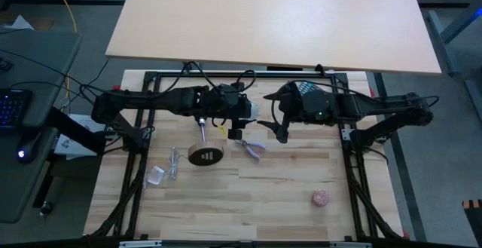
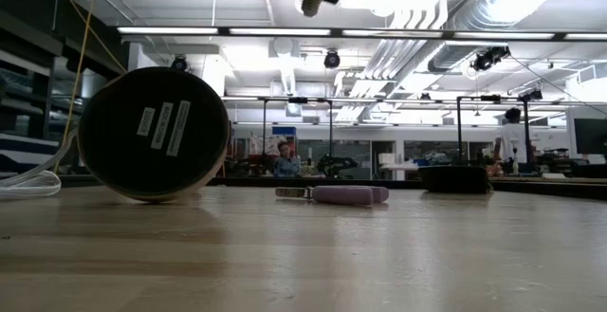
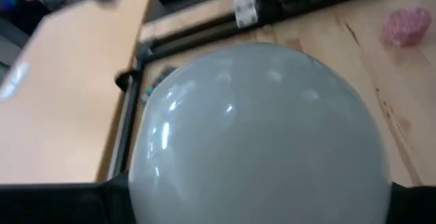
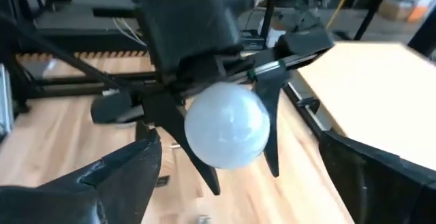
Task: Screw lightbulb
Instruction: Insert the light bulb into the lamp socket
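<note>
My left gripper (image 1: pixel 247 118) is shut on the white lightbulb (image 4: pixel 226 130), above the middle of the table. The bulb's frosted head fills the left wrist view (image 3: pixel 262 135); its screw base is hidden. My right gripper (image 1: pixel 273 130) is open and empty just to the right of the bulb, facing it; its fingers (image 4: pixel 102 183) show at the sides of the right wrist view. The lamp stand, a round wooden disc (image 1: pixel 205 155) with a thin stem, lies tipped on its edge; its black underside (image 2: pixel 152 132) faces the low camera. My left gripper pinches the bulb's round head (image 4: pixel 259 125) between its two fingers (image 4: pixel 271 139), one on either side. The fingers come slanting down from the table's left. The bulb is lifted clear of the table, its head toward my right gripper.
A purple-handled tool (image 1: pixel 253 148) lies on the table right of the disc and shows in the low view (image 2: pixel 346 194). A pinkish ball (image 1: pixel 321 197) lies near the front right. A white cord and plug (image 1: pixel 160 172) lie left of the disc. A tan tabletop (image 1: pixel 271 22) stands behind.
</note>
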`<control>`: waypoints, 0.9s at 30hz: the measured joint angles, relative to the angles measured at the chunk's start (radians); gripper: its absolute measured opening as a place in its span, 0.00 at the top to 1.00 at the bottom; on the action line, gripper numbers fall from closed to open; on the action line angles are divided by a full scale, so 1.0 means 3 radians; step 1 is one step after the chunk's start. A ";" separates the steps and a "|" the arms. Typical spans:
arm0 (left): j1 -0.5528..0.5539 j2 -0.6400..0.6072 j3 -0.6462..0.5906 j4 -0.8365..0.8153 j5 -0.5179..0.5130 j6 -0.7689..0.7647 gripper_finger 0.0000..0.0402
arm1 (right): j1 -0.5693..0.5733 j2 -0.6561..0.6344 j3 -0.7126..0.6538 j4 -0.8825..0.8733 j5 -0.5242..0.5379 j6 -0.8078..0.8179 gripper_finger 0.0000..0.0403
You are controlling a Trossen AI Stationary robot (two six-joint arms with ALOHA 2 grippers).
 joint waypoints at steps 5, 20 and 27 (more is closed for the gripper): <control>0.0000 0.0009 -0.0005 -0.0065 0.0009 -0.0134 0.51 | 0.0000 -0.0003 0.0000 -0.0009 -0.0018 0.0440 0.04; 0.0000 0.0079 -0.0004 0.0017 0.0339 -0.0118 0.51 | -0.0008 0.0166 0.0000 -0.0170 -0.0216 -0.0125 0.04; -0.0001 0.0164 -0.0004 0.0007 0.0399 -0.0052 0.51 | -0.0008 0.0325 0.0000 -0.0152 -0.0209 -0.0416 0.04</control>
